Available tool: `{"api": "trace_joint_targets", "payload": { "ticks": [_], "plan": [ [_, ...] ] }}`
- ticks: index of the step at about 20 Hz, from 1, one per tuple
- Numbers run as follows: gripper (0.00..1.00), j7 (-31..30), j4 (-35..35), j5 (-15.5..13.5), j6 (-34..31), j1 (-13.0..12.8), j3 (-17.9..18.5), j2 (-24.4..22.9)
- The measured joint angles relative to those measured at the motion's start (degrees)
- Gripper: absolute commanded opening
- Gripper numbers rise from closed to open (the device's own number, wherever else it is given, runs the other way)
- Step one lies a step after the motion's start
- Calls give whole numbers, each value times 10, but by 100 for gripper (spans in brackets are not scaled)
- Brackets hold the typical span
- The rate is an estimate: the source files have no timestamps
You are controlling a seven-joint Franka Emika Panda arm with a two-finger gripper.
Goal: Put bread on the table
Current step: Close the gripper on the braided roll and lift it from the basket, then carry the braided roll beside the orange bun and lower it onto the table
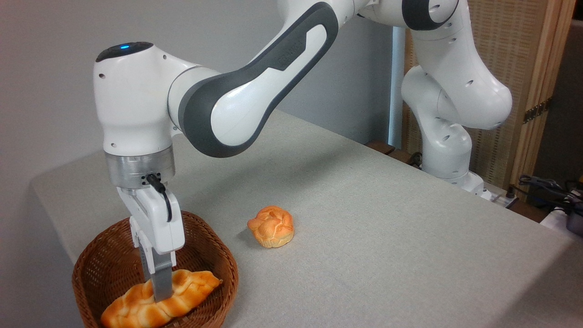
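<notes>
The bread (182, 291), a long braided golden-orange loaf, lies inside the brown wicker basket (218, 255) at the lower left. My gripper (159, 296) reaches straight down into the basket. Its near finger (161, 282) presses against the loaf's middle and partly hides the far finger. From this side I cannot see whether the jaws are closed on the loaf. The table (364, 218) is a large flat surface covered in light grey-beige cloth.
A small round knotted bun (272, 226) sits on the cloth just right of the basket. The arm's base (455, 173) stands at the table's far right edge, with cables (546, 187) beyond it. The table's left edge runs close behind the basket.
</notes>
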Motion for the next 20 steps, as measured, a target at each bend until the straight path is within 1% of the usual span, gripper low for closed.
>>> {"api": "trace_joint_targets", "payload": {
  "ticks": [8, 10, 13, 17, 20],
  "plan": [
    [0, 0, 0, 0, -11, 0, -1, -9],
    [0, 0, 1, 0, -42, 1, -1, -25],
    [0, 0, 4, 0, -96, 3, 4, -62],
    [0, 0, 4, 0, -126, 21, 13, -115],
    [0, 5, 3, 0, -159, 31, 24, -138]
  ]
}}
